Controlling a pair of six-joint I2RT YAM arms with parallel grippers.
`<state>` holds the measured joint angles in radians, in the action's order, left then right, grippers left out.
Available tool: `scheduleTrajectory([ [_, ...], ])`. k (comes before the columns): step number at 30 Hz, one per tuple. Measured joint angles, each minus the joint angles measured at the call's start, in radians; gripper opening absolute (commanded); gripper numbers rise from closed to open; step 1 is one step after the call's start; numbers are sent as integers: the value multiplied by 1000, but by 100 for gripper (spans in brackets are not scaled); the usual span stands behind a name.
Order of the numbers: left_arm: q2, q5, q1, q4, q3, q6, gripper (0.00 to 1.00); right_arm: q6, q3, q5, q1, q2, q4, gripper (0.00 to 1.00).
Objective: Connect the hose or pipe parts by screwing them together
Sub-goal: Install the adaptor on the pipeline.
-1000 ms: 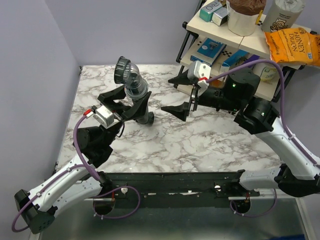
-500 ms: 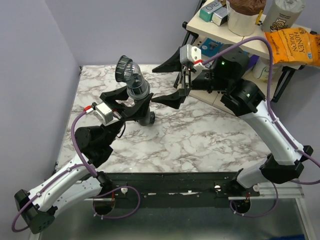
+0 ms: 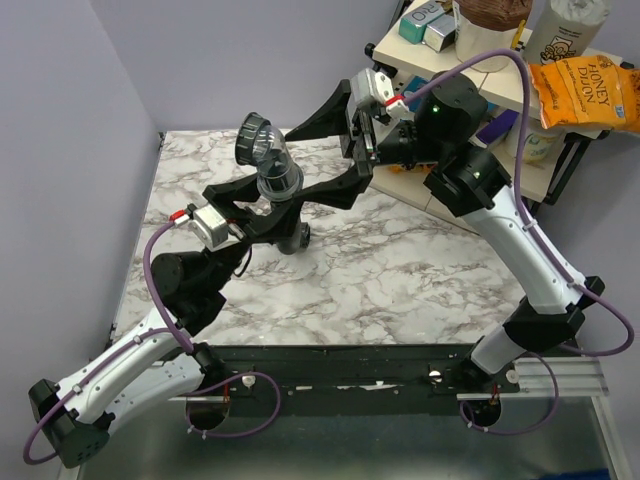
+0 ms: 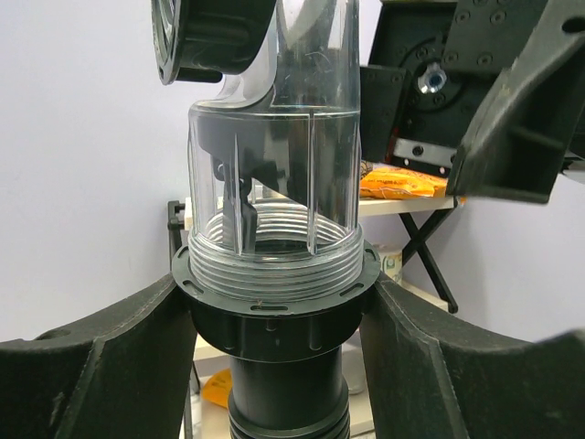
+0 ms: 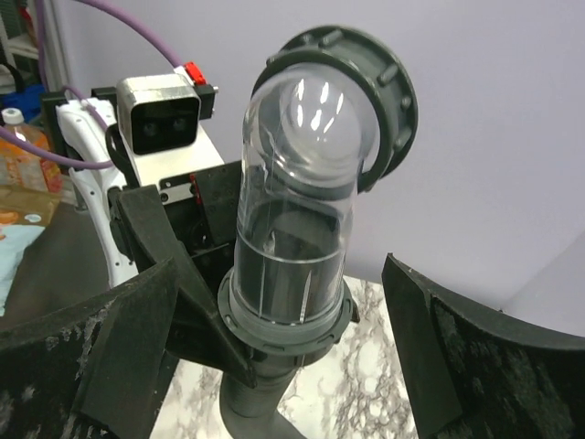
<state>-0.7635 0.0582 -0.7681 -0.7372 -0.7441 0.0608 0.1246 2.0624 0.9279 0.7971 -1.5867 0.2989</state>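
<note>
The black ribbed hose (image 4: 285, 413) stands upright, and my left gripper (image 4: 274, 315) is shut on its collar nut (image 4: 274, 320). A clear elbow fitting (image 4: 274, 155) sits in that nut, with several thread turns showing above the rim. A black ring nut (image 5: 384, 91) caps the elbow's top end. In the top view the fitting (image 3: 273, 168) rises above my left gripper (image 3: 268, 207) at the table's back left. My right gripper (image 3: 298, 165) is open, with one finger on each side of the clear fitting (image 5: 297, 219) and touching nothing. From its wrist, the right gripper (image 5: 285, 315) brackets the clear fitting (image 5: 288, 315).
A wooden shelf rack (image 3: 450, 75) stands at the back right, holding boxes, a tub and an orange snack bag (image 3: 585, 92). The lilac walls close off the left and back of the marble table (image 3: 400, 270). The left wrist camera (image 5: 164, 114) sits to the front left of the fitting.
My right arm has lifted and swung left, from beside the shelf to the fitting, jaws staying wide. The left gripper and the hose have not moved.
</note>
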Motion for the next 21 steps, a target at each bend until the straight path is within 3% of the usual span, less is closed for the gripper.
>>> scheduleTrajectory([
  [12,1,8,-3,23,0,4,0,-116,31,63,-1,-84,-83,97],
  [18,1,14,-5,25,0,3,0,-167,47,85,-9,-115,-112,73],
  [21,1,12,-5,29,0,4,0,-190,47,109,-12,-118,-123,53],
])
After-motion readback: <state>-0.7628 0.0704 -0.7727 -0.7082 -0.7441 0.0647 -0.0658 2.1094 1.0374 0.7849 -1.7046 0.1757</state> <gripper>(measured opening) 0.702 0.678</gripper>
